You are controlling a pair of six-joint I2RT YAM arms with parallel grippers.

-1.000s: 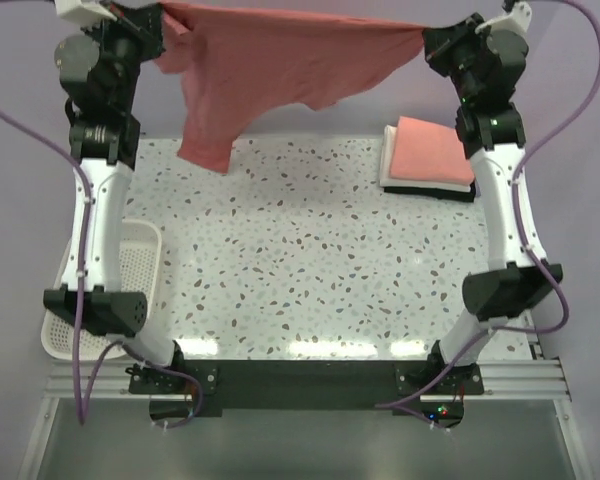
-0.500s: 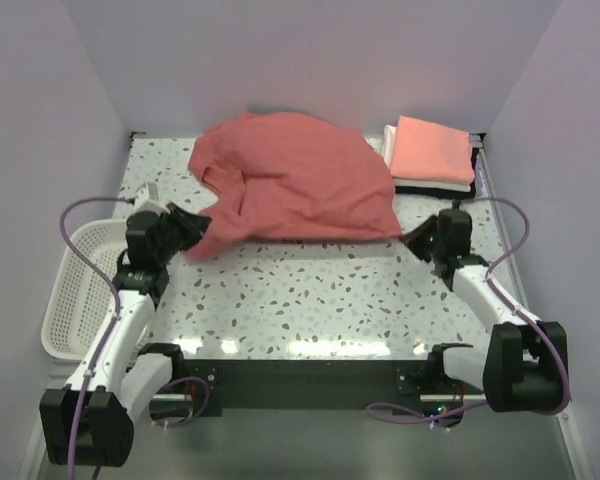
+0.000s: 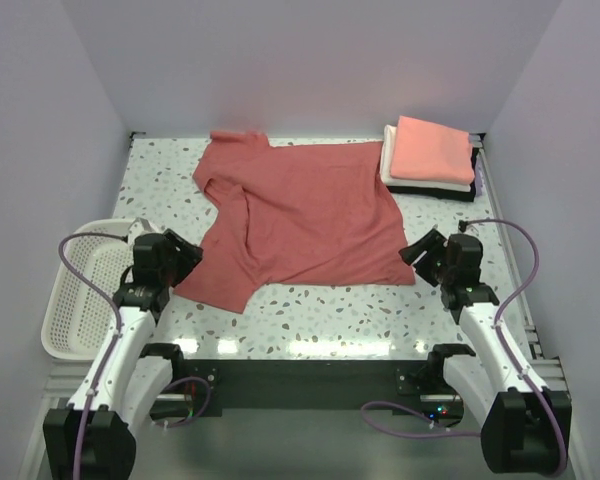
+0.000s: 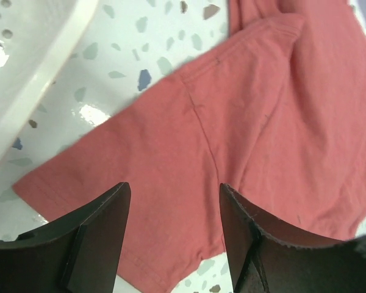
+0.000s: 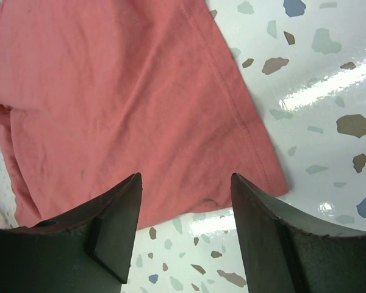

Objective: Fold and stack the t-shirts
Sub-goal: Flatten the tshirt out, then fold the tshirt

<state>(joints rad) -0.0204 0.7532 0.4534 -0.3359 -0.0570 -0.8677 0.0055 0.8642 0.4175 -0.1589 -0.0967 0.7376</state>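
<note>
Brick-red t-shirt [image 3: 300,215]: one; spread out at centre, near-left part creased over, not yet folded. Folded stack [image 3: 430,160], far-right corner: three layers visible, salmon-pink over white over black; judged finished. Outstanding, by estimate: folding of the spread shirt, placing on top. Left gripper [image 4: 174,201]: jaws wide, empty, over near-left cloth corner. Right gripper [image 5: 186,195]: jaws wide, empty, over near-right corner. Mesh basket [image 3: 70,300]: one, left edge.

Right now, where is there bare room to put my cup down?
The near strip of table between the red shirt and the arm bases is bare, as is the far left corner. Crowded: far right, by the folded stack.
</note>
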